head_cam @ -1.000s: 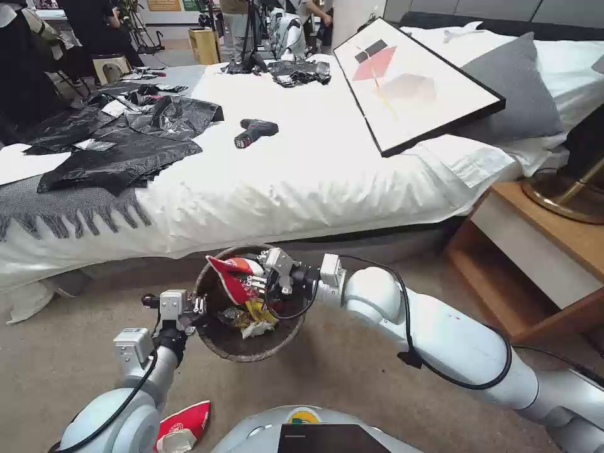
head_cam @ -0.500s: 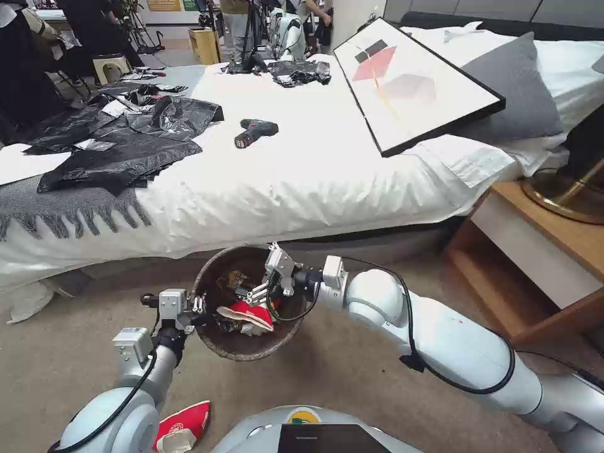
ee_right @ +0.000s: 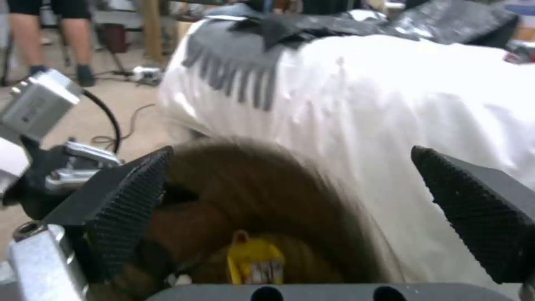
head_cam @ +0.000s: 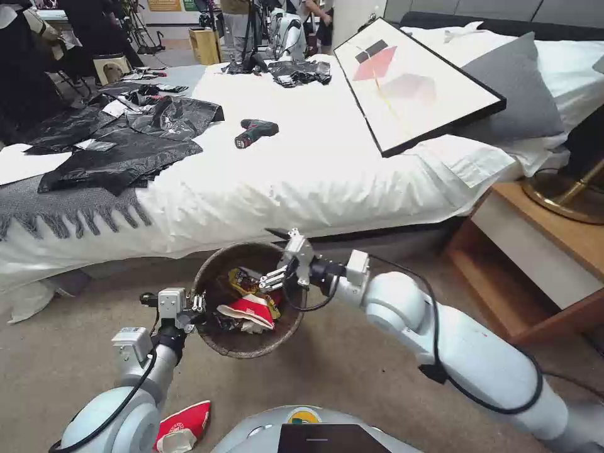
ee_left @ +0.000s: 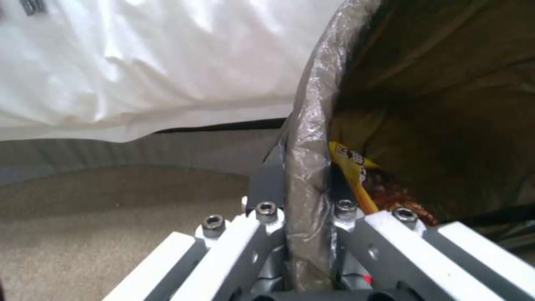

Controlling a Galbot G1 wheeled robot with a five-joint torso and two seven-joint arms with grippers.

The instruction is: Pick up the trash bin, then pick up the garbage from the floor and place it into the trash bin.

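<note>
The head view looks forward and down from above the robot's body onto the floor, the bed (head_cam: 302,170) and both arms, from some distance. The left wrist view sits just behind the left gripper (ee_left: 304,234) and looks along its fingers, very close to the rim of the trash bin (ee_left: 309,138) clamped between them. The right wrist view looks out between the spread pads (ee_right: 131,196) of the right gripper (ee_right: 301,209), close above the bin's opening. All three views share the bin and the white bed side beyond it.
</note>
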